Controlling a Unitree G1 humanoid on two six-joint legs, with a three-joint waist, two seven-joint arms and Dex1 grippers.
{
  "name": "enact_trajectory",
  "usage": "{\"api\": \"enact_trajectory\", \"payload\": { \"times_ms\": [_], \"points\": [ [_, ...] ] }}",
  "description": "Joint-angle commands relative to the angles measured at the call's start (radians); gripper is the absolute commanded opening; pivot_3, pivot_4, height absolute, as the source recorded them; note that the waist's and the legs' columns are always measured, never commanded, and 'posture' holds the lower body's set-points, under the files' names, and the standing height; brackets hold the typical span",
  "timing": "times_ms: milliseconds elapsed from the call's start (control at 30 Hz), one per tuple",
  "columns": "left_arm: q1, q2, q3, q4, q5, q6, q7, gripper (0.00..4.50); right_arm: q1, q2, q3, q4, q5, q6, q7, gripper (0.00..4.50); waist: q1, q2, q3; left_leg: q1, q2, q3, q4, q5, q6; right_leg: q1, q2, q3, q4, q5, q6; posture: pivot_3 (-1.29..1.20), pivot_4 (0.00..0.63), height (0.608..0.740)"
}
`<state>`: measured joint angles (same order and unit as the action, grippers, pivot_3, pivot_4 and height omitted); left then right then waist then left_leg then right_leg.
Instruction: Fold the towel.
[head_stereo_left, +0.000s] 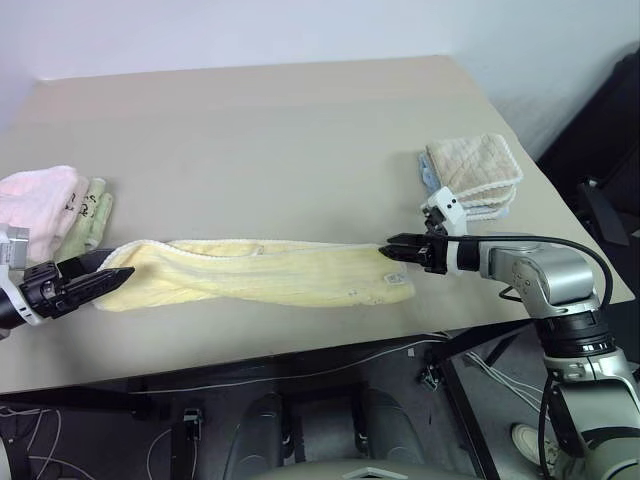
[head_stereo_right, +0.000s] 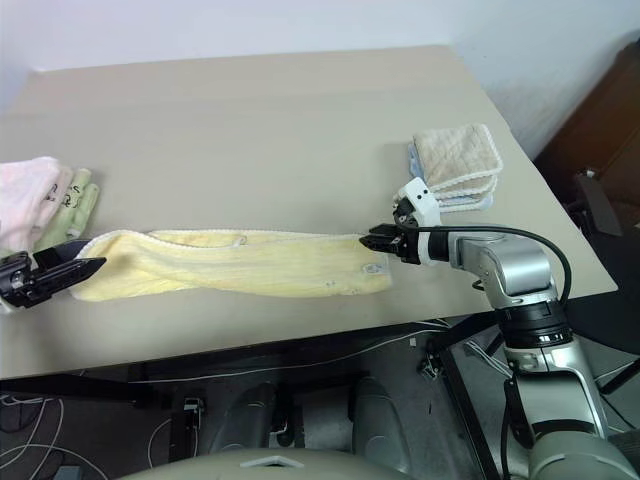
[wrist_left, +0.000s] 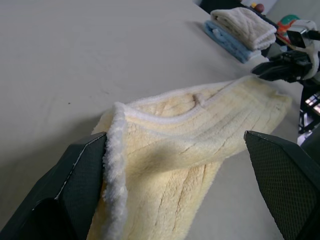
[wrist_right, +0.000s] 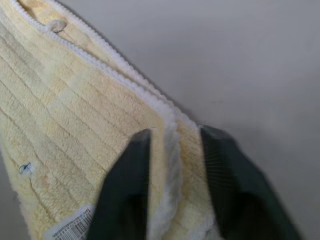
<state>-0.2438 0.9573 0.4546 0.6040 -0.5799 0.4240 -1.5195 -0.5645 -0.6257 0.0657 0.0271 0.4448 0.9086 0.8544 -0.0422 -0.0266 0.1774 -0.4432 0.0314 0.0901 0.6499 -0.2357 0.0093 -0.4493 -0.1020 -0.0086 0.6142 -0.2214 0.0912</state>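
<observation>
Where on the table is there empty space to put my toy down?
The whole far half of the table, behind the yellow towel, is bare. So is the narrow front strip before it. It is crowded on the left by the pink folded towel, and on the right by the beige folded towel.

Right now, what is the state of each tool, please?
Left tool: open, one end of the pale yellow terry-cloth towel between its fingers.
Right tool: open, astride the towel's hem.
</observation>
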Motion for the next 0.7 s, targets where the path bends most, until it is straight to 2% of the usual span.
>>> {"api": "enact_trajectory", "payload": {
  "times_ms": [33,133,167,233,400,433,700],
  "points": [
    [0.015,0.017,0.016,-0.033,-0.001,-0.019,0.002,4.5,-0.026,0.001,0.01,-0.01,0.003,0.019,0.006,2.52,-0.001,0.0,0.0,0.0,0.0,0.0,0.0,0.0,0.0,0.0,0.0,0.0,0.0,0.0,0.0,0.0,0.15,0.74],
    [0.028,0.018,0.015,-0.041,0.004,-0.031,0.001,4.5,-0.024,0.011,0.013,-0.022,0.007,0.022,0.004,2.52,-0.002,0.0,0.0,0.0,0.0,0.0,0.0,0.0,0.0,0.0,0.0,0.0,0.0,0.0,0.0,0.0,0.15,0.74],
    [0.029,0.016,0.017,-0.042,0.002,-0.031,0.005,4.5,-0.027,0.018,0.013,-0.016,0.002,0.017,-0.003,2.33,-0.002,0.0,0.0,0.0,0.0,0.0,0.0,0.0,0.0,0.0,0.0,0.0,0.0,0.0,0.0,0.0,0.15,0.74],
    [0.031,0.014,0.021,-0.046,-0.003,-0.031,0.011,4.5,-0.034,0.03,0.013,-0.006,-0.006,0.006,-0.013,1.86,-0.002,0.0,0.0,0.0,0.0,0.0,0.0,0.0,0.0,0.0,0.0,0.0,0.0,0.0,0.0,0.0,0.15,0.74],
    [0.042,0.011,0.021,-0.057,-0.006,-0.035,0.017,4.5,-0.04,0.041,0.014,-0.011,-0.007,0.003,-0.012,0.2,-0.002,0.0,0.0,0.0,0.0,0.0,0.0,0.0,0.0,0.0,0.0,0.0,0.0,0.0,0.0,0.0,0.15,0.74],
    [0.043,0.01,0.022,-0.058,-0.006,-0.035,0.018,4.5,-0.041,0.041,0.014,-0.011,-0.008,0.003,-0.013,0.02,-0.002,0.0,0.0,0.0,0.0,0.0,0.0,0.0,0.0,0.0,0.0,0.0,0.0,0.0,0.0,0.0,0.15,0.74],
    [0.042,0.012,0.022,-0.056,-0.004,-0.044,0.022,4.5,-0.028,0.005,-0.02,-0.038,0.006,0.009,-0.004,0.02,-0.001,0.0,0.0,0.0,0.0,0.0,0.0,0.0,0.0,0.0,0.0,0.0,0.0,0.0,0.0,0.0,0.15,0.74]
  ]
}}
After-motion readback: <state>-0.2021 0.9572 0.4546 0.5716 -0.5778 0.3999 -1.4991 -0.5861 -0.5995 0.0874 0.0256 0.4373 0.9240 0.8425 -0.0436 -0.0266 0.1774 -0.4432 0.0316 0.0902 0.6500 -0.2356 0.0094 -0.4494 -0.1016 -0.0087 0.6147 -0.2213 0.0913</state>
